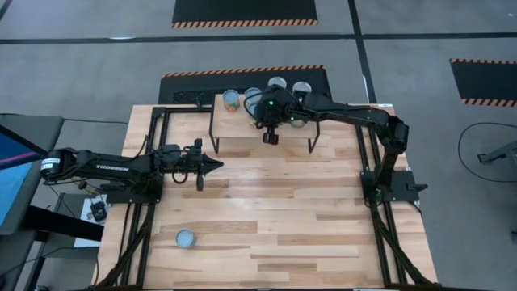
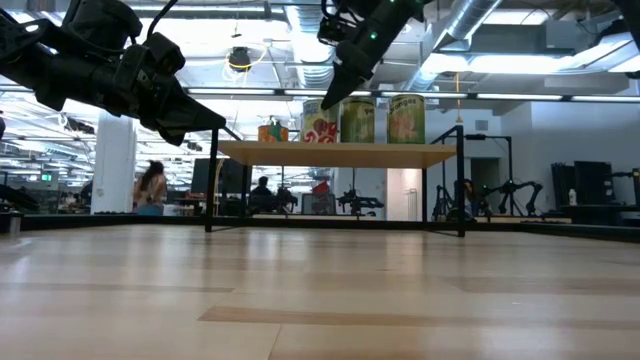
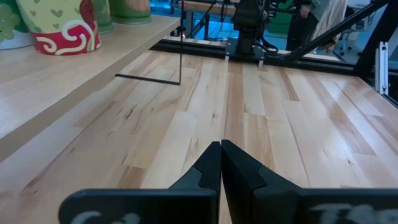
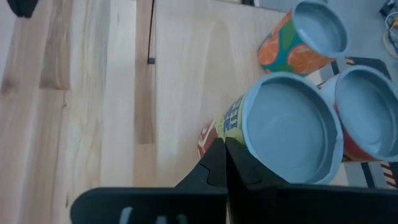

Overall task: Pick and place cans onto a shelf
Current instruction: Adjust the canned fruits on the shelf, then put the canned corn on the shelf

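We reach our right gripper [image 1: 271,137] over the shelf [image 1: 234,136] beside the cans [image 4: 291,127], fingers clenched empty; our left gripper [image 1: 212,165] hovers clenched too.

The long dark left arm [image 1: 105,167], at the left of the high view, carries white lettering too small to read; nothing else is legible.

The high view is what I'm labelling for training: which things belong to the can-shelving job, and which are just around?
Job:
- shelf
- cans on the shelf
- lone can on the table
- right gripper, fingers shut
- left gripper, fingers shut

Just around:
- black floor mats
- monitor
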{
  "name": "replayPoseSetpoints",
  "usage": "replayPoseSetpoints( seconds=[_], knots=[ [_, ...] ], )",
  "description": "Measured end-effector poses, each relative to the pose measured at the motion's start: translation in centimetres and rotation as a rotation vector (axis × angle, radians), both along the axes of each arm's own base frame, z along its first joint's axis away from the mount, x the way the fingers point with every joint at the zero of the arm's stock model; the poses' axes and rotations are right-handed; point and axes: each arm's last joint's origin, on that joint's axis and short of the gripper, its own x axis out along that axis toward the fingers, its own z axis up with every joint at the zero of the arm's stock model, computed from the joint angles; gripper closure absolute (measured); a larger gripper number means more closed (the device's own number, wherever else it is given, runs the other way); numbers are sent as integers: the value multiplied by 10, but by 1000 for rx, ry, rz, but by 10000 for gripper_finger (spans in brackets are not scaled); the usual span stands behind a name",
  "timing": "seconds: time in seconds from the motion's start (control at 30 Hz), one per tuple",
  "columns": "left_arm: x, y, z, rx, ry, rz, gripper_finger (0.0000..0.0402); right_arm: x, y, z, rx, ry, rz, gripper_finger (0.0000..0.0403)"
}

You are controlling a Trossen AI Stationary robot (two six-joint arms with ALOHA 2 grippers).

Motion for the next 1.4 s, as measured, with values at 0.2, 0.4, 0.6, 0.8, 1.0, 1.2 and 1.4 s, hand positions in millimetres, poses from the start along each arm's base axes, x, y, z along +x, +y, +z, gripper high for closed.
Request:
replayPoseSetpoints(
  seconds=[0.2, 0.4, 0.6, 0.8, 1.0, 1.2, 1.4],
  knots=[
    [0, 0, 0, 0, 0, 0, 401, 2, -3, 3, -12, -37, -4, 397],
    [0, 0, 0, 0, 0, 0, 401, 0, -8, 3, -11, -37, -18, 397],
    [0, 0, 0, 0, 0, 0, 401, 0, -14, 5, -21, -64, -34, 397],
    [0, 0, 0, 0, 0, 0, 401, 2, -10, 6, -28, -74, -17, 397],
    [0, 0, 0, 0, 3, 0, 401, -3, 0, -1, -15, 41, -22, 397],
    [0, 0, 0, 0, 3, 0, 401, 2, 3, -9, -68, 80, -66, 397],
    [0, 0, -1, -3, 9, -9, 401, 5, 16, -6, -77, 76, -35, 397]
  ],
)
